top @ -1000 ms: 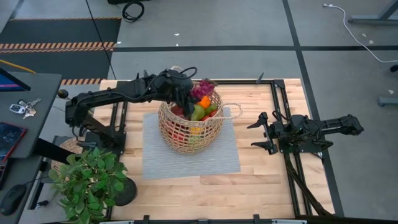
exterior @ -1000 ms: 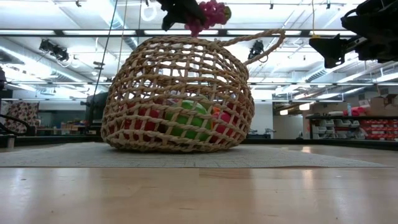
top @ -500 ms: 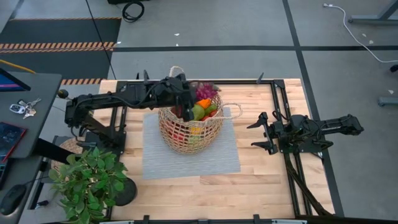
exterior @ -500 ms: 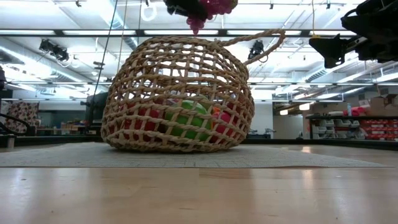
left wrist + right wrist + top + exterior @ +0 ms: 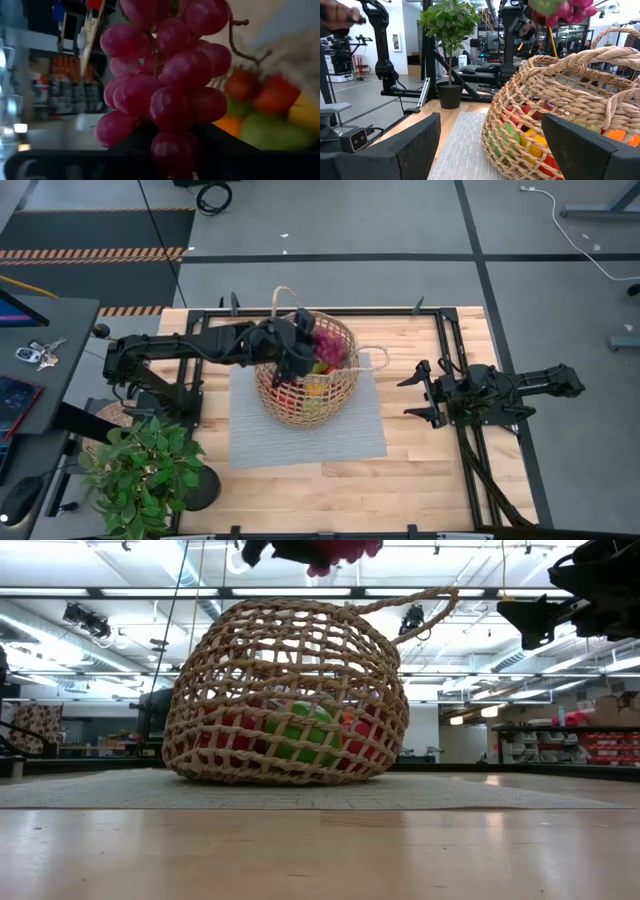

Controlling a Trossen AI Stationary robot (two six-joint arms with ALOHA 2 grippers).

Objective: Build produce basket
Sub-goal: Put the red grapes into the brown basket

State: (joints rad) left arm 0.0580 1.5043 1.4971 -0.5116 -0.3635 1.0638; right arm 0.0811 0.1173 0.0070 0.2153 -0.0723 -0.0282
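Observation:
The round wicker basket (image 5: 278, 402) stands on a grey mat, with red, green, orange and yellow produce (image 5: 314, 387) inside; it also shows through the weave in the low view (image 5: 300, 735). My left gripper (image 5: 298, 352) hovers over the basket's mouth, shut on a bunch of dark-red grapes (image 5: 326, 345), which also fills the left wrist view (image 5: 165, 75). In the low view only the bunch's lower edge (image 5: 335, 548) shows at the top. My right gripper (image 5: 412, 392) rests open at the table's right, facing the basket (image 5: 560, 115). My left gripper pinches the grape bunch between its two fingers at one end (image 5: 170, 147), coming from the table's left and slanting downward. The bunch reaches out ahead of the fingers, its bare stem (image 5: 234, 31) at the far end. It is lifted clear above the basket's rim.
The grey mat (image 5: 260, 442) lies under the basket at mid-table. A leafy potted plant (image 5: 140, 470) stands at the near left corner. Black frame rails (image 5: 455, 340) run along the table's right side. Bare wood (image 5: 380, 480) lies toward the near edge.
My left gripper has stayed over the basket's mouth and has rolled its wrist. The grapes have turned with it, but they already stuck out sideways a second ago and still do. The basket has stayed put.

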